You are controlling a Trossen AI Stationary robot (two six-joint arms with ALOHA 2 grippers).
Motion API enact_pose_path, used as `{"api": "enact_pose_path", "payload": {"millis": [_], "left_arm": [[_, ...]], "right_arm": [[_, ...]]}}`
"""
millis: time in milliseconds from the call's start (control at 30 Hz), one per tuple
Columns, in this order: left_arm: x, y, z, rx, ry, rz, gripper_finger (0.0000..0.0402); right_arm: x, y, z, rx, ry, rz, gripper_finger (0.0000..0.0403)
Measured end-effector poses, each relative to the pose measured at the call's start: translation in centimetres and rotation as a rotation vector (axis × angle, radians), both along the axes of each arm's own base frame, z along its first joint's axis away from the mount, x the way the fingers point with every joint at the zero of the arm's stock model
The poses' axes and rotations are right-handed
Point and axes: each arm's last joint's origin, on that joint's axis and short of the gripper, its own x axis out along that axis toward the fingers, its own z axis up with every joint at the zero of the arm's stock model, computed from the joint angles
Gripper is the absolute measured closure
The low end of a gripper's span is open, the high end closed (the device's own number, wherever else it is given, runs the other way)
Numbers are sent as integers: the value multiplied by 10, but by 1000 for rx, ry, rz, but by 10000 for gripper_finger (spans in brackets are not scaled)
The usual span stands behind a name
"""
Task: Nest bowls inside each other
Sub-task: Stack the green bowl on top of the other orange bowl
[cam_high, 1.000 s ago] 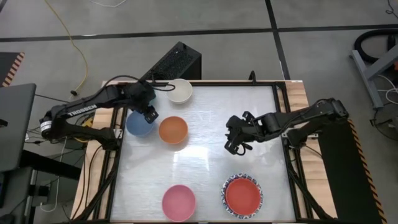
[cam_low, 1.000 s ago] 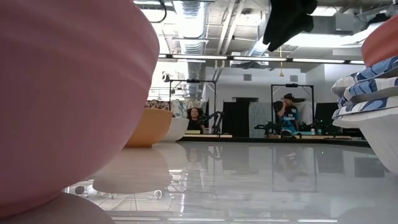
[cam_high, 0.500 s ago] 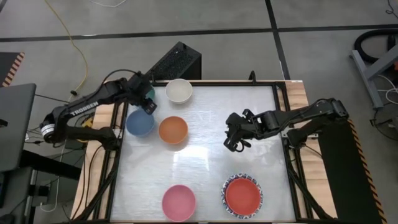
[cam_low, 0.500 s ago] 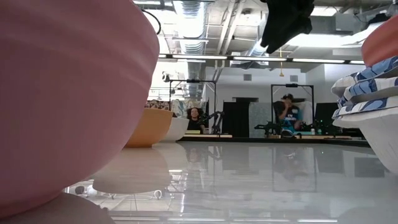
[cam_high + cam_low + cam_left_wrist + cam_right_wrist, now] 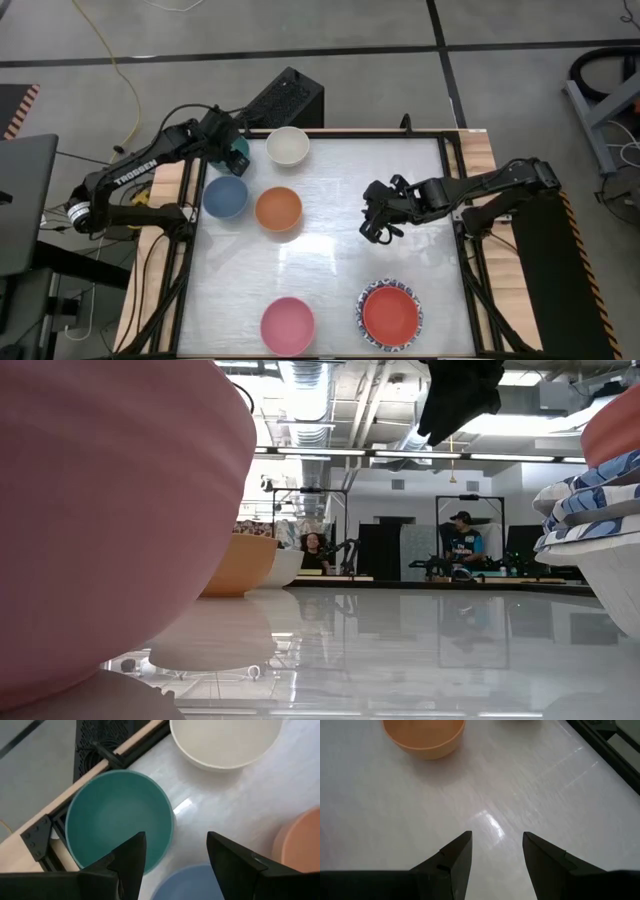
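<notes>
My left gripper (image 5: 229, 150) hangs open over the far left corner, above the teal bowl (image 5: 117, 820), touching nothing. The left wrist view (image 5: 175, 865) shows one finger above the teal bowl's rim and the other over bare table. Close by sit the cream-white bowl (image 5: 288, 146), the blue bowl (image 5: 226, 196) and the orange bowl (image 5: 279, 209). The pink bowl (image 5: 288, 325) stands at the near edge. A red bowl (image 5: 391, 314) lies nested in patterned-rim bowls (image 5: 590, 495). My right gripper (image 5: 378, 226) hovers open over the table's middle right, nothing between its fingers (image 5: 495, 855).
A black box (image 5: 283, 100) stands just beyond the far edge behind the cream-white bowl. Wooden rails and a dark frame (image 5: 455, 150) border the table. Bare tabletop (image 5: 330, 270) stretches between the bowl groups. Two people sit in the room beyond, in the low view.
My left gripper has swung from above the blue bowl toward the table's far left corner and now hangs over the teal bowl, still open. The bowls and my right arm have kept still.
</notes>
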Motion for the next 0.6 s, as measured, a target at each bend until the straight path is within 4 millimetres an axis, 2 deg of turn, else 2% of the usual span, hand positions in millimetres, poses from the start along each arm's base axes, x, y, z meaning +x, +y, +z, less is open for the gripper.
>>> {"api": "enact_pose_path", "payload": {"millis": [167, 600], "left_arm": [[10, 9, -13, -39, 45, -7, 202], [42, 36, -71, -206, 234, -52, 202]], "right_arm": [[0, 0, 0, -7, 4, 9, 207], [0, 0, 0, -11, 8, 14, 207]]}}
